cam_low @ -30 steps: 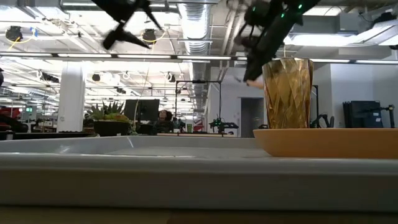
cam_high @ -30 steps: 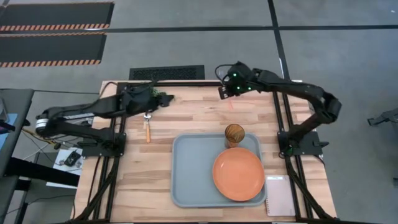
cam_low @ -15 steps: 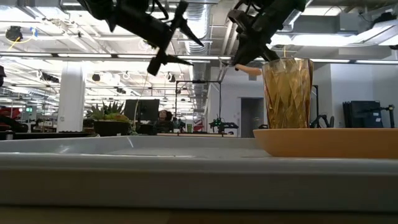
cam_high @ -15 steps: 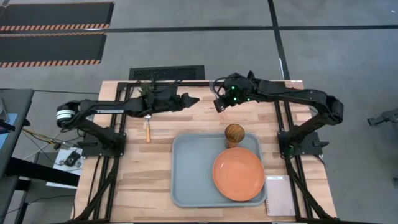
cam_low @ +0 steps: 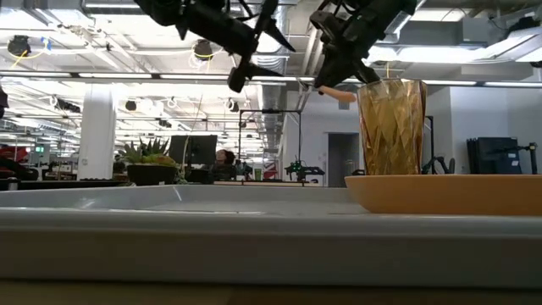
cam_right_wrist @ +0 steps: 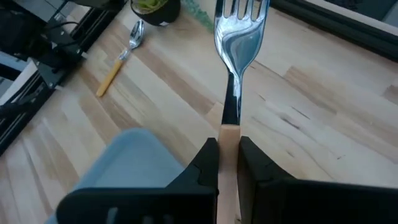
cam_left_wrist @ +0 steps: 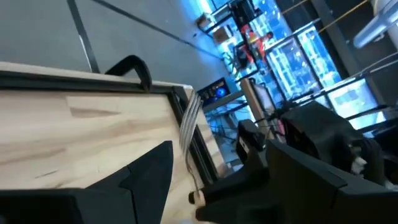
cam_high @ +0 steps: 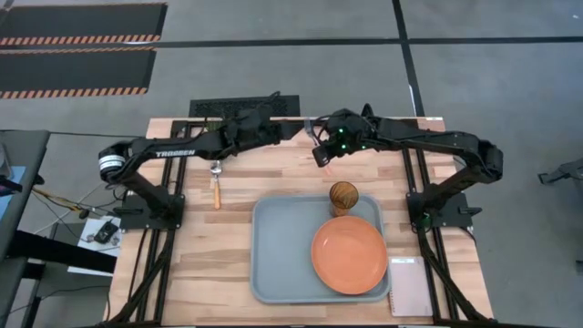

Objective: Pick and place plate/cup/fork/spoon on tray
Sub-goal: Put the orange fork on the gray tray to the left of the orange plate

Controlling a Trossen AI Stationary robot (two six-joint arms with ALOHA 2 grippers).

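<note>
- High view: the right tool (cam_high: 321,155) is seen raised over the far middle of the surface (cam_high: 273,182), clamped on the fork (cam_right_wrist: 238,37).
- Right wrist view: the fork's orange handle is gripped between the two dark fingers (cam_right_wrist: 205,163); the silver tines project forward past them, above the wood.
- Low view: the right tool (cam_low: 334,72) is held high, to the left of the cup (cam_low: 391,127), with the handle end of the fork protruding beside the cup's rim.
- The left tool (cam_high: 278,130) is positioned near the far edge of the surface, close to the right tool but apart from it. In the low view its fingers (cam_low: 254,51) are spread and nothing is held.
- Left wrist view: the fork's tines (cam_left_wrist: 188,121) are visible ahead of the left tool (cam_left_wrist: 205,186), between its separated fingers and beyond them.
- The spoon (cam_high: 216,182) is lying on bare wood, left of the tray (cam_high: 273,264), bowl toward the far edge, untouched.
- The plate (cam_high: 349,255) is resting inside the tray, at its right half.
- The cup is standing upright in the tray's far right corner, just beside the plate's far rim.
- A potted plant (cam_right_wrist: 154,6) is noted beyond the spoon.
- A notepad (cam_high: 412,287) is lying right of the tray.
</note>
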